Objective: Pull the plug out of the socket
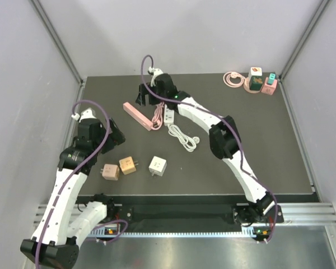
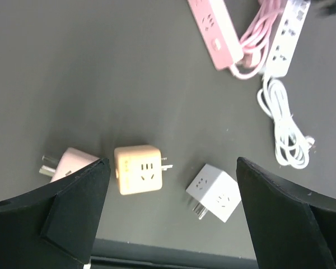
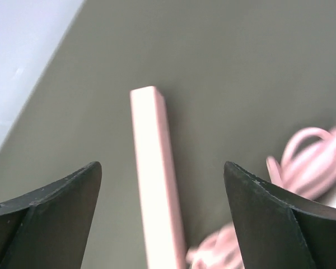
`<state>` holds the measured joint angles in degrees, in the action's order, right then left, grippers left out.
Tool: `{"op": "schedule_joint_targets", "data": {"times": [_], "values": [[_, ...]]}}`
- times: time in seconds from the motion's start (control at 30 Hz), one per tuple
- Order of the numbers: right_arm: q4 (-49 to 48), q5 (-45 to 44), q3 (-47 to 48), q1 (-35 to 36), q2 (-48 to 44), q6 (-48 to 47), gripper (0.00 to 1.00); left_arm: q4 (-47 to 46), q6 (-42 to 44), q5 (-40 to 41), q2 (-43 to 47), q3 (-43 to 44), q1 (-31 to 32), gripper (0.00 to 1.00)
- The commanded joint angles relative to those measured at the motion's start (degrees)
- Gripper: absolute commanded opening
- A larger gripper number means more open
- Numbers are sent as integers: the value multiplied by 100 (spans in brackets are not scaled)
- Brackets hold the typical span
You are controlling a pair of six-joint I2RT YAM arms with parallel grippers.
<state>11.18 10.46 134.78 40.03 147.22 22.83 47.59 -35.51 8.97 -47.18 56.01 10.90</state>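
Note:
A pink power strip (image 1: 137,116) lies at the back left of the dark mat, with its bundled pink cable (image 1: 157,118) beside it and a white power strip (image 1: 168,115) to the right. I see no plug in the pink strip, but I cannot tell whether any plug sits in the white one. My right gripper (image 1: 143,97) is open above the pink strip's far end. In the right wrist view the strip (image 3: 154,185) runs between the open jaws of this gripper (image 3: 162,165), with the pink cable (image 3: 308,162) at the right. My left gripper (image 1: 116,135) is open and empty above the cube adapters, and it also shows in the left wrist view (image 2: 172,162).
Three cube adapters lie near the front: pink (image 2: 70,163), orange (image 2: 138,169) and white (image 2: 215,193). A coiled white cable (image 1: 183,137) trails from the white strip. At the back right are a pink cable coil (image 1: 232,78) and a pink socket base with cubes (image 1: 259,82).

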Motion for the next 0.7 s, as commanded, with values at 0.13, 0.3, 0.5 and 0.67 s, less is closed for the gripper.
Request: {"op": "schedule_joint_targets", "data": {"times": [0.13,0.3,0.5,0.67], "values": [[895,-289,-1730,-66,-2520,-305,95,-111,-53,236,86,331,9,98],[1000,-772,-3447,-267,-3943,-235,100,-310,131,-1075,-98,622,9,98],[1115,-871,-5425,-750,-5360,142,100,-1558,-228,-3399,-195,43,9,92],[1167,-800,-6595,-1286,-6318,362,100,-3044,-686,-4527,-344,-362,79,88]]}}
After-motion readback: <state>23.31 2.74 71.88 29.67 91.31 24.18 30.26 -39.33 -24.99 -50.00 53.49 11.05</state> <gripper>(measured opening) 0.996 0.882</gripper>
